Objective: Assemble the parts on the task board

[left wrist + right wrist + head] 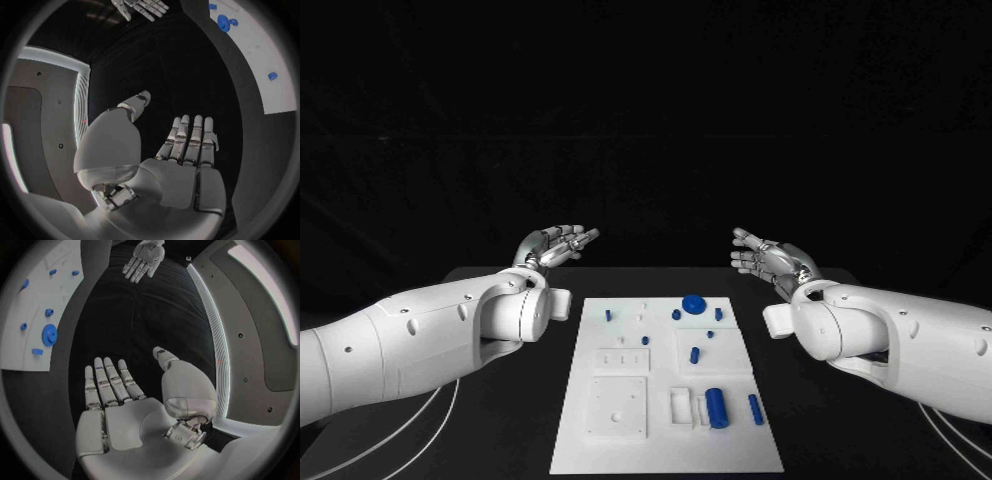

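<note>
The white task board (625, 440) lies in the middle of the black table, reaching from near the front edge to the far part. Blue parts stand on it: a round gear (692, 299) at the far end with small pegs around it, a peg (695, 353) mid-board, and a long cylinder (715, 407) and a slim bar (756, 409) near the front right. My left hand (555, 246) hovers past the board's far left corner, palm sideways, fingers apart, holding nothing (181, 150). My right hand (770, 256) mirrors it beyond the far right corner, also empty (119, 390).
Both white forearms (430, 335) (891, 335) flank the board on either side. White square fixtures (619, 407) sit on the board's near left half. Bare black table lies between the two hands beyond the board.
</note>
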`<act>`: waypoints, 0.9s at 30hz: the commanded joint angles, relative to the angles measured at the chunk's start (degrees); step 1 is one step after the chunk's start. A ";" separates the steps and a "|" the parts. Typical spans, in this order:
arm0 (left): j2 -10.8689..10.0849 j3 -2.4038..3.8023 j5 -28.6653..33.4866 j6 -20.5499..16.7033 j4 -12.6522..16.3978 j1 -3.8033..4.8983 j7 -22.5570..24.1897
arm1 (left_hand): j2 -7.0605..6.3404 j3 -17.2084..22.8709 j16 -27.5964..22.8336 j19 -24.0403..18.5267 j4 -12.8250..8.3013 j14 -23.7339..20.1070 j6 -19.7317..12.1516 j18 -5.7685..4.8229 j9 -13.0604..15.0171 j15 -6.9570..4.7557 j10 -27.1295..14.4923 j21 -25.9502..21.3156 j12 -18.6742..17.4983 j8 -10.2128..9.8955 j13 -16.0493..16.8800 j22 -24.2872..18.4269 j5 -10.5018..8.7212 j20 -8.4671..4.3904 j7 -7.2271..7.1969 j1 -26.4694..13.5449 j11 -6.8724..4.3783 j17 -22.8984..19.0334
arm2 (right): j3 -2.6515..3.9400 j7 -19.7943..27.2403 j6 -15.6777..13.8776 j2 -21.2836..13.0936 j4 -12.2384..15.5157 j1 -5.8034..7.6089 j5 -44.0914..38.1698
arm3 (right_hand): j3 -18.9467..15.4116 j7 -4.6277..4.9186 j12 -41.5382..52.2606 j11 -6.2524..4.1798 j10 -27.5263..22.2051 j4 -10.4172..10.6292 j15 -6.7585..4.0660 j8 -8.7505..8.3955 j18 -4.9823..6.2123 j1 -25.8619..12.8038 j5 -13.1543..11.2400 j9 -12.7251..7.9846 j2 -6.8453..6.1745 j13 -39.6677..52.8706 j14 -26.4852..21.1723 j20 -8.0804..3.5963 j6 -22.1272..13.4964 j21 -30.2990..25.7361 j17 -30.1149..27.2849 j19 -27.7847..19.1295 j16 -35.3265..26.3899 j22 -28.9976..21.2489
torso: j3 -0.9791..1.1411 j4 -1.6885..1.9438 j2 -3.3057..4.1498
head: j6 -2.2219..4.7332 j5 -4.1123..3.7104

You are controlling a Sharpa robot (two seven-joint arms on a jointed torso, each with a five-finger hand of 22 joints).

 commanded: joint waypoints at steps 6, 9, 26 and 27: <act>0.21 -0.05 0.19 3.93 -0.17 0.19 -2.83 | -0.33 1.08 0.91 1.03 0.28 1.24 1.12 -0.42 0.92 0.16 1.64 0.84 0.39 0.80 0.20 2.43 0.46 0.25 0.15 2.47 0.33 0.84 | -1.61 -8.19 11.51 -0.26 -1.48 2.28 -1.32 | -0.45 3.49 0.39 0.48 1.64 -0.89 0.47 0.93 1.02 4.23 -0.54 0.46 0.00 0.16 1.31 0.09 1.21 0.47 0.67 0.99 0.91 3.01 | 0.00 0.00 0.00 | 0.00 0.00; 0.26 -0.06 0.36 4.78 -0.67 0.17 -2.96 | -0.30 1.07 1.00 1.06 0.38 1.31 1.12 -0.42 0.97 0.18 1.78 0.95 0.45 0.85 0.24 2.43 0.47 0.22 0.26 2.56 0.43 0.91 | -1.62 -7.63 11.13 -0.22 -3.28 2.29 -4.33 | -1.21 3.59 0.41 0.57 2.11 -2.21 0.56 1.19 1.12 6.07 -1.47 0.37 0.08 0.17 1.71 0.10 1.49 0.49 0.78 1.46 1.15 3.88 | 0.02 -0.03 -0.02 | -0.35 0.10; -0.92 -0.08 -0.80 7.28 0.15 0.18 -1.67 | 3.36 -0.96 4.72 6.92 -0.80 7.60 6.54 0.23 1.97 0.57 8.51 4.07 2.71 3.39 1.12 2.07 0.84 -2.49 3.13 5.46 2.85 2.71 | -1.56 -7.76 10.65 1.96 -8.89 2.29 -27.53 | 8.32 3.19 4.09 -0.98 14.66 -18.09 -1.37 5.54 5.52 15.70 -1.83 0.16 -1.43 1.19 15.05 -0.25 11.88 2.31 2.79 14.15 7.14 4.90 | -0.04 -0.08 0.07 | -0.56 0.12; -1.05 -0.08 -1.10 7.62 0.28 0.18 -1.70 | 3.99 -1.26 5.47 8.44 -1.49 9.25 7.34 0.73 1.99 0.55 9.73 4.65 3.20 3.65 1.31 2.04 0.99 -2.77 3.45 5.97 3.18 2.95 | -1.56 -7.74 10.71 2.26 -9.37 2.29 -30.31 | 9.34 3.09 4.50 -1.37 15.64 -18.77 -2.04 5.84 6.08 15.84 -1.86 0.17 -1.43 1.27 16.61 -0.31 12.78 2.69 3.18 15.71 7.87 4.76 | -0.07 -0.11 0.12 | -0.56 0.08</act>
